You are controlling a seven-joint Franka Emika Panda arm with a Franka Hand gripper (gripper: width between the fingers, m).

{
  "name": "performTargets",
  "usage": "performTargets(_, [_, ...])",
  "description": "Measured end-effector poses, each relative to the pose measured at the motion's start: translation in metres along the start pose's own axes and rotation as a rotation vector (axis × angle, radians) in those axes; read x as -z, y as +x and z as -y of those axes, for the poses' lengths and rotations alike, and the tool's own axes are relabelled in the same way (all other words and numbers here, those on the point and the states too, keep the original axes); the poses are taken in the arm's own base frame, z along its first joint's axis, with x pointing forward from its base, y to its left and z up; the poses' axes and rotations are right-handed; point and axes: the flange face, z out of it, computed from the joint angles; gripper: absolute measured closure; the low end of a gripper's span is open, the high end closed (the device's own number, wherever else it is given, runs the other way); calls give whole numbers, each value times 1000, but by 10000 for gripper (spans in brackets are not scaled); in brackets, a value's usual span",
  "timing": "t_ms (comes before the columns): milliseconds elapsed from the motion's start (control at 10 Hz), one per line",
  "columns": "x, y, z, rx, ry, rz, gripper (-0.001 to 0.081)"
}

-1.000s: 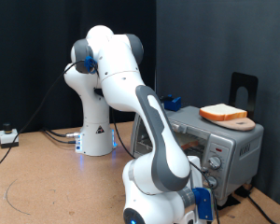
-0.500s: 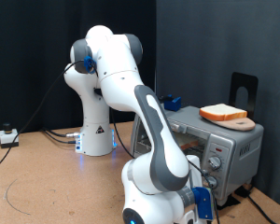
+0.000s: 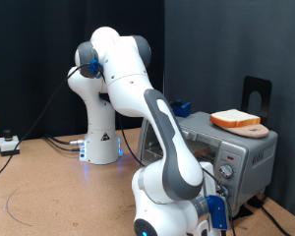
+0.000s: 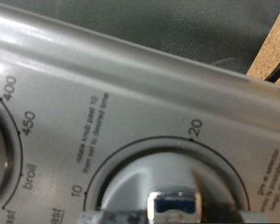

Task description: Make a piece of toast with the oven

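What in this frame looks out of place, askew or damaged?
One oddity: the pale slice of bread with orange-brown crust sits on a wooden board on top of the silver toaster oven, not inside it. The wrist view is pressed close to the oven's timer knob. Nothing looks spilled or damaged.

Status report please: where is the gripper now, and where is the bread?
Gripper out of exterior view, low at silver toaster oven front. Wrist view: timer knob close ahead. Pale bread slice on wooden board atop oven. No obstruction seen.
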Motion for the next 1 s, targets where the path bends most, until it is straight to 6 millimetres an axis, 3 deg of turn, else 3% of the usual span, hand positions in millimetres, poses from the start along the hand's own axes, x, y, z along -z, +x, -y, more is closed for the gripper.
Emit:
performTargets(400, [0,0,0,31,-4,1,707])
performTargets(700, [0,-3,6,269,-58,-20,707])
performTargets(1000, [-1,-7,10,357,-93,-40,707])
